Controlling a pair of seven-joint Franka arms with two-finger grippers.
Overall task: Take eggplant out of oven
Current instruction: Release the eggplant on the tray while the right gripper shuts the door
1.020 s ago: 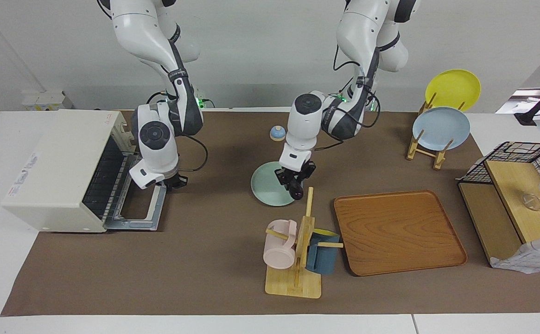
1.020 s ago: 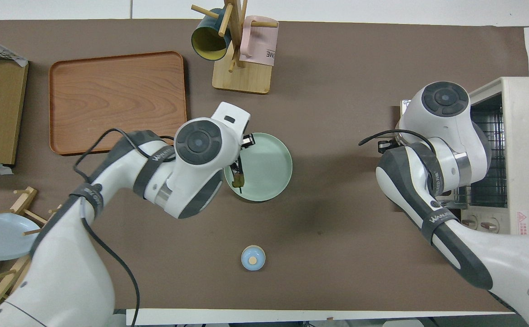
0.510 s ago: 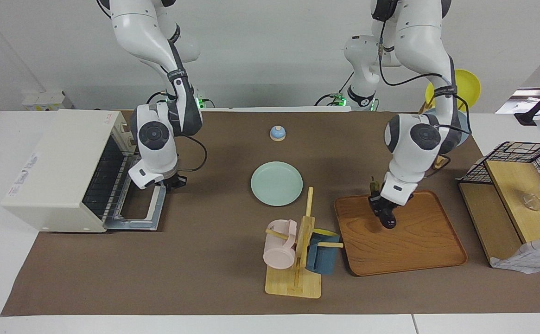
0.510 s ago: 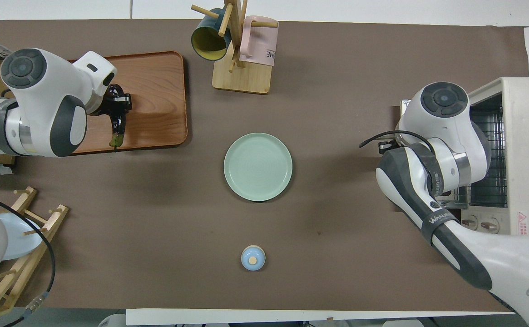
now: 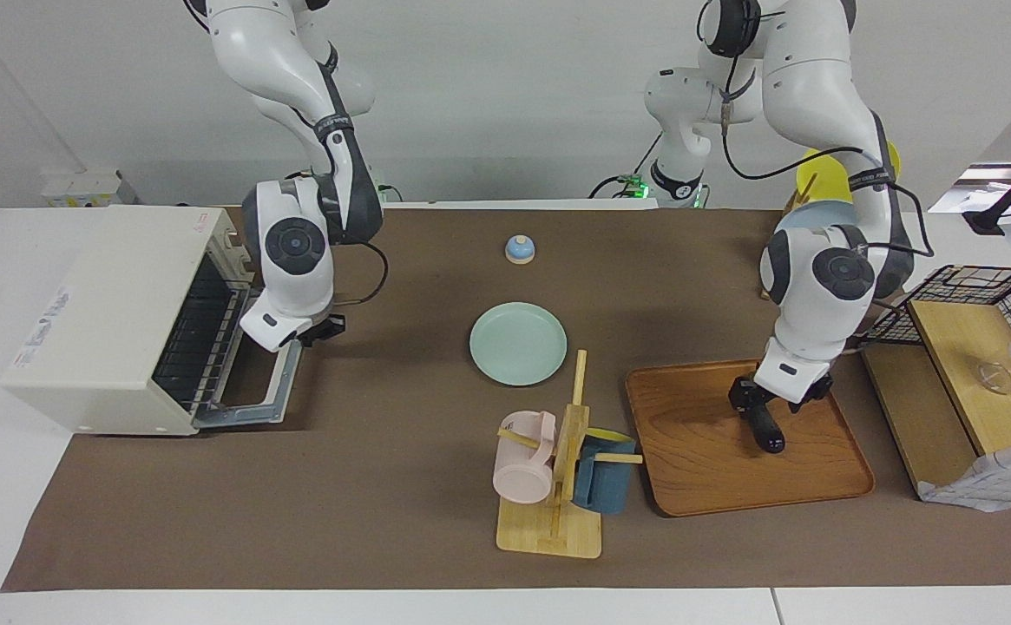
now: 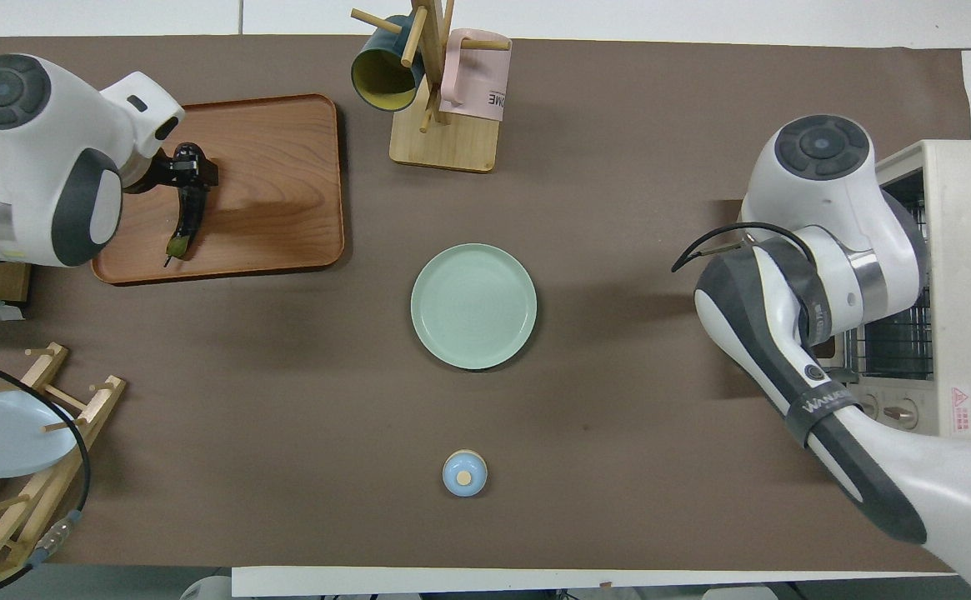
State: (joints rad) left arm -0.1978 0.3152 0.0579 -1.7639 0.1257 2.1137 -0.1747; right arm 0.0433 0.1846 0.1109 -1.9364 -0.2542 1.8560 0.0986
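The eggplant [image 5: 767, 431] [image 6: 187, 208], slender and dark purple, is just being let go above the wooden tray [image 5: 713, 469] [image 6: 285, 183] toward the left arm's end of the table. My left gripper [image 5: 757, 398] [image 6: 189, 162] is at the eggplant's thick end, opening, its fingers on either side of that end. The cream oven [image 5: 106, 312] [image 6: 968, 250] stands at the right arm's end with its door [image 5: 249, 382] hanging open and tilted slightly up. My right gripper [image 5: 321, 328] is shut at the door's outer edge; I cannot tell whether it grips it. The overhead view hides it under the wrist.
A pale green plate [image 5: 518, 343] lies mid-table, with a small blue bell [image 5: 519, 249] nearer the robots. A mug rack [image 5: 561, 473] with pink and blue mugs stands beside the tray. A plate rack [image 5: 822, 234] and a black wire basket [image 5: 974, 295] stand at the left arm's end.
My left arm carried the eggplant from over the green plate to the wooden tray, laid it down and opened. My right gripper rose slightly and the oven door tilted up with it.
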